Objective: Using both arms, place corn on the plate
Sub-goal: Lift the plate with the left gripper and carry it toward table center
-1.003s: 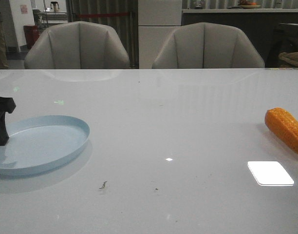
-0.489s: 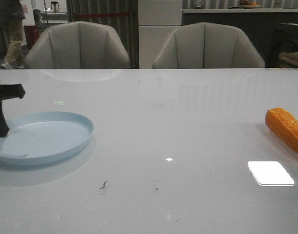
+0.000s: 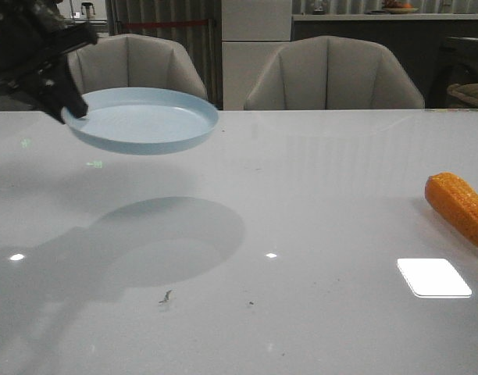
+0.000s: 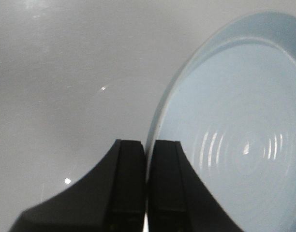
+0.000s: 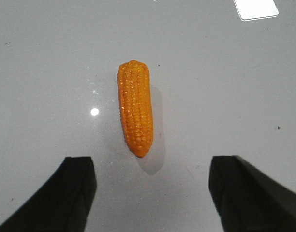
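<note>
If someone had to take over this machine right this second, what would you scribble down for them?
Left gripper: shut on the plate rim, holding it in the air above the table, left side.
Right gripper: open, hovering over the corn, not touching it.
Corn: lying on the table at the right edge of the front view.
Done: plate lifted.
Left: grab the corn and put it on the plate.

The room is dim and the pictures look grainy. A flat white square lies on the shiny table (image 3: pixel 301 312). The plate (image 3: pixel 141 119) makes a big soft shadow below.
</note>
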Robot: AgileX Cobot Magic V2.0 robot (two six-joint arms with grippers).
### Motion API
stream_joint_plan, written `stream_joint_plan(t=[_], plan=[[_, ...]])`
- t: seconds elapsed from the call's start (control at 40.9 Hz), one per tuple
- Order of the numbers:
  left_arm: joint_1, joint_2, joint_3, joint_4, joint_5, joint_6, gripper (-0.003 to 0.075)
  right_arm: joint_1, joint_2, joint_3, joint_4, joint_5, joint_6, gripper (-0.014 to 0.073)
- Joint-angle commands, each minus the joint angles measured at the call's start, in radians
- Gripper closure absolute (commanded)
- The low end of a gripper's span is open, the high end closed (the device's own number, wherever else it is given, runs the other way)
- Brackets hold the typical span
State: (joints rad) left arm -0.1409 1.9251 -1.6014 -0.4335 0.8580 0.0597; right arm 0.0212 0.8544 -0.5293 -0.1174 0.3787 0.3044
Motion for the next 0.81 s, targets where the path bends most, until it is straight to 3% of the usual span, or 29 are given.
stream_joint_plan(t=[0.0,0.342,0.783], plan=[[-0.067,-0.055,-0.059,-0.047,-0.019,-0.002,0.0617,-0.005,-0.003,-0.037,-0.005,-0.063,-0.003,0.0],[-0.263,-0.039,-0.066,-0.004,-0.089,-0.002,0.0617,-0.005,-0.003,-0.037,-0.005,-0.052,-0.003,0.0],[-0.296,0.123,-0.066,0.003,0.01,-0.006,0.0617,-0.005,-0.003,-0.037,-0.005,-0.032,-0.003,0.0]])
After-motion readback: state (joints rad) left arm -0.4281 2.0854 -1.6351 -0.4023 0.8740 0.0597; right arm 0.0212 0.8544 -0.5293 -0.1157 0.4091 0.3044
